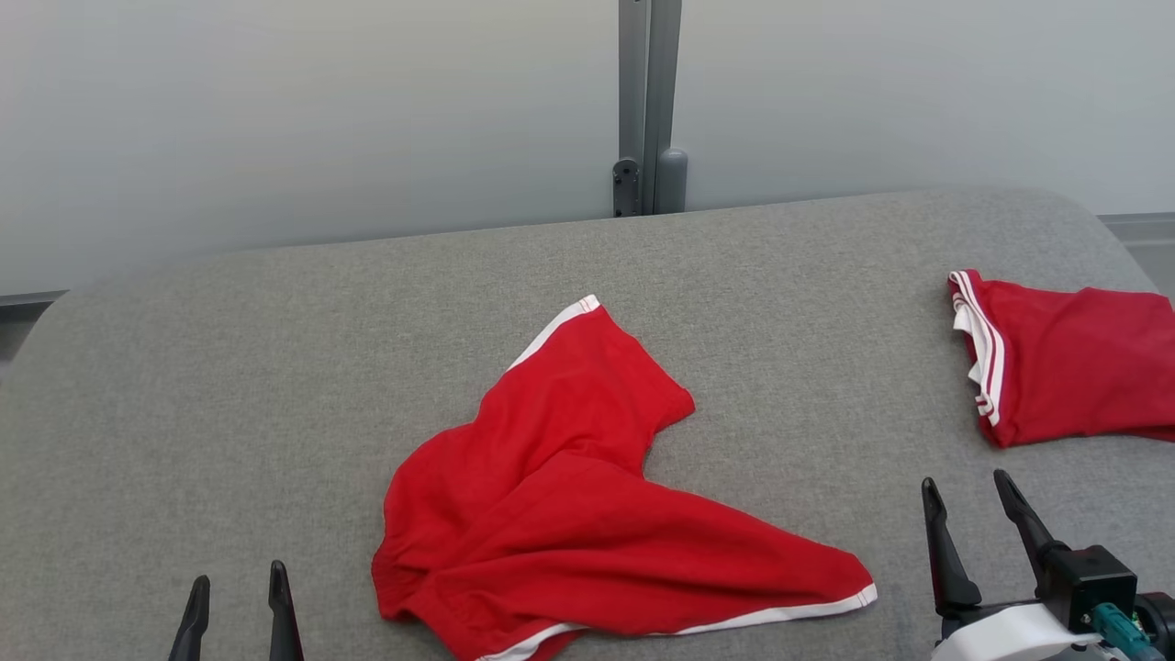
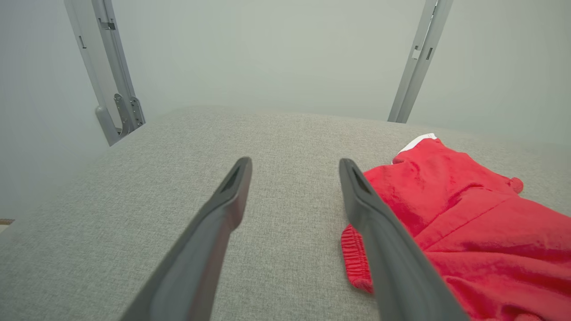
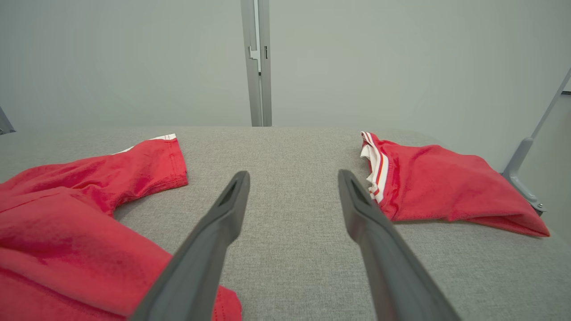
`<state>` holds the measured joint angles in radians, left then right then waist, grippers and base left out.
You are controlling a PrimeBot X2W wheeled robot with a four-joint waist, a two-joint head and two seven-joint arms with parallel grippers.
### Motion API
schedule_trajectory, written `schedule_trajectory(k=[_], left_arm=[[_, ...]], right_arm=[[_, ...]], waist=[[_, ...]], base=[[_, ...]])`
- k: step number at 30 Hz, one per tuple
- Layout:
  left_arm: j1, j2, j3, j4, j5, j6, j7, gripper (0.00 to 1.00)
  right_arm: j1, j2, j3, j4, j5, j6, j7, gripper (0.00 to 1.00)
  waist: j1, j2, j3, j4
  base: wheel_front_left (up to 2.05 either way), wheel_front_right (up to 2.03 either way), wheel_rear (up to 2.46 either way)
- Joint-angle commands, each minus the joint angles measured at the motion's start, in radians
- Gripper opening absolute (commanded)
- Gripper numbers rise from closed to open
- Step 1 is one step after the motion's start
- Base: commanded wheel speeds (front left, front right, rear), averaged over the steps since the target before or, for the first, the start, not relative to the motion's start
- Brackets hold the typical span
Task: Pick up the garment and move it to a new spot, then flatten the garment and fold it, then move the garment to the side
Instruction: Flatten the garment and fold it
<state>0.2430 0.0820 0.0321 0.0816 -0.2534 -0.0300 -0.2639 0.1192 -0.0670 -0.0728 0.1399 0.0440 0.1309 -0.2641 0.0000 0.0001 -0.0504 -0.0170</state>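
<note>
While my left gripper (image 1: 239, 576) and right gripper (image 1: 965, 480) both stand wide open and empty, the red garment (image 1: 569, 477) lies crumpled on the surface (image 1: 275, 367) between them. Its waistband (image 2: 357, 258) sits just beside the left, and one long leg (image 1: 780, 569) trails toward the right, seemingly the nearer.

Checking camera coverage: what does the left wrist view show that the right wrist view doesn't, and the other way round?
Left wrist: the open left hand and the ribbed waistband of the shorts. Right wrist: the open right hand and a second red garment, the folded garment, with white stripes. Both: the crumpled shorts, the grey table and metal posts behind.
</note>
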Motion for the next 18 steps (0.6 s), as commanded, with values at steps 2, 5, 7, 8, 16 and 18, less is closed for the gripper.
schedule_trajectory(k=[2,5,7,8,16,18], left_arm=[[0.008,-0.014,0.027,0.004,0.021,-0.024,0.0,1.0],[-0.001,-0.024,0.045,0.001,0.04,-0.049,0.0,1.0],[-0.008,-0.026,0.052,0.0,0.047,-0.061,0.0,1.0],[-0.011,-0.028,0.054,-0.002,0.05,-0.067,0.0,1.0],[-0.019,-0.031,0.06,0.0,0.052,-0.087,0.0,1.0],[-0.018,-0.031,0.056,-0.001,0.05,-0.091,0.0,1.0]], right_arm=[[0.016,0.005,0.003,0.006,-0.006,0.0,0.0,1.0],[0.017,0.007,0.004,0.01,-0.006,0.0,0.0,1.0],[0.016,0.008,0.004,0.012,-0.005,0.0,0.0,1.0],[0.017,0.008,0.004,0.012,-0.005,0.0,0.0,1.0],[0.012,0.011,0.006,0.015,-0.003,0.0,0.0,1.0],[0.009,0.011,0.01,0.016,-0.001,0.0,0.0,1.0]], waist=[[0.0,-0.0001,0.0,-0.003],[0.0,-0.0001,0.001,-0.003],[0.0,-0.0001,0.002,-0.003],[0.0,-0.0001,0.002,-0.002],[0.0,-0.0001,0.005,-0.007],[0.0,-0.0001,0.007,-0.01]], base=[[0.0,0.0,0.0],[0.0,0.0,0.0],[0.0,0.0,0.0],[0.0,0.0,0.0],[0.0,0.0,0.0],[0.0,0.0,0.0]])
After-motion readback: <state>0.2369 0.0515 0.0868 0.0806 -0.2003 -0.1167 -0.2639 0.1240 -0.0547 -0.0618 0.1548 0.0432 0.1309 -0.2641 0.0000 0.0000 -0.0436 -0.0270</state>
